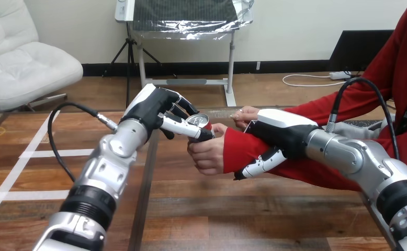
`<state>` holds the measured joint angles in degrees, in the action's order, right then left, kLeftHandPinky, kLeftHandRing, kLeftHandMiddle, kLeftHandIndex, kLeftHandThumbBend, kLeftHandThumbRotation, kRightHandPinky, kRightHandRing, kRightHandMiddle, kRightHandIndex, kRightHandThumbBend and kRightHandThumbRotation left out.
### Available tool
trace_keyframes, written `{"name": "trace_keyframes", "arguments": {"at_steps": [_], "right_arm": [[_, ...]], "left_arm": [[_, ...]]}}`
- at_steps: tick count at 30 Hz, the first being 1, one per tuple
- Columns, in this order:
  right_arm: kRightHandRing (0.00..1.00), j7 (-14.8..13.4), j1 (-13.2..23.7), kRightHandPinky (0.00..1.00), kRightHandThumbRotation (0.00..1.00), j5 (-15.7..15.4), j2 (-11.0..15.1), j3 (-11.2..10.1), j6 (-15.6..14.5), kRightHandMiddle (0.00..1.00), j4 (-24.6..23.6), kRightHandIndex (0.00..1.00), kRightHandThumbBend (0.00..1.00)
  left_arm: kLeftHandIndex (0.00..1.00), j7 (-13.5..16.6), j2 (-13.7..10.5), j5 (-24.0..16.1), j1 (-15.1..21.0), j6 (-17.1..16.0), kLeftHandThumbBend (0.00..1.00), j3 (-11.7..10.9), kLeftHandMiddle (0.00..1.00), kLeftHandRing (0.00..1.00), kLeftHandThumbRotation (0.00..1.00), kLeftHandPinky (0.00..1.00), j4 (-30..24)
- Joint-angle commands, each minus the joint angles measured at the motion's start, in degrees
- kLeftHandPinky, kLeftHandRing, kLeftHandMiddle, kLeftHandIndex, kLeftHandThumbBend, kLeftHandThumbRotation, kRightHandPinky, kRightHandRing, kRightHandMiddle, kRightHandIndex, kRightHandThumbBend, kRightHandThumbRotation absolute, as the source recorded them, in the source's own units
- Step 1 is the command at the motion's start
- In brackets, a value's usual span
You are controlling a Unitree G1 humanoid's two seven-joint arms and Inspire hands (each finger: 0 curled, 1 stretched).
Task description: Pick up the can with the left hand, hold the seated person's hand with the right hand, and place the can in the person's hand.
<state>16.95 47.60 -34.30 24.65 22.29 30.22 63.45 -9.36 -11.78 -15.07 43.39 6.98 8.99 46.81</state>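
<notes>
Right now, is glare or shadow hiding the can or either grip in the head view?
Head view: light is even, shadows on the wooden table soft; the can's silver top glints without washing out. Same view: the left hand's fingers and the person's nearer hand cover the can's body; the right hand is dark against the red sleeve, a finger curled beneath it.

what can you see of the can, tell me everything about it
The can looks like metal, with a round silver top and a strip of red side showing below the rim. It is held off the table, about upright, in the left hand, whose fingers curl round it. The person's hand sits right beneath it; whether that hand grips it I cannot tell. Most of the can's body is hidden between the two hands.
</notes>
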Motion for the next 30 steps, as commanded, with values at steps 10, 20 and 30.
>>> {"name": "trace_keyframes", "arguments": {"at_steps": [10, 20, 30], "right_arm": [[0.32, -1.2, 8.3, 0.28, 0.44, 3.7, -2.9, -2.0, 2.3, 0.37, -3.6, 0.37, 0.74], [0.32, -1.1, 7.1, 0.28, 0.53, 4.3, -2.2, -2.2, 2.5, 0.38, -3.9, 0.42, 0.85], [0.33, -0.9, 6.2, 0.29, 0.63, 5.1, -1.5, -2.0, 3.3, 0.39, -3.6, 0.45, 0.93]], "left_arm": [[0.74, -4.6, -0.1, 4.5, 7.0, -6.3, 0.77, -2.1, 0.76, 0.72, 0.41, 0.61, -3.2], [0.82, -3.7, -0.4, 5.8, 4.3, -7.3, 0.85, -3.1, 0.84, 0.78, 0.67, 0.68, -5.4], [0.87, -2.4, -0.7, 6.7, 1.5, -8.5, 0.97, -4.0, 0.87, 0.83, 0.80, 0.74, -7.6]]}}
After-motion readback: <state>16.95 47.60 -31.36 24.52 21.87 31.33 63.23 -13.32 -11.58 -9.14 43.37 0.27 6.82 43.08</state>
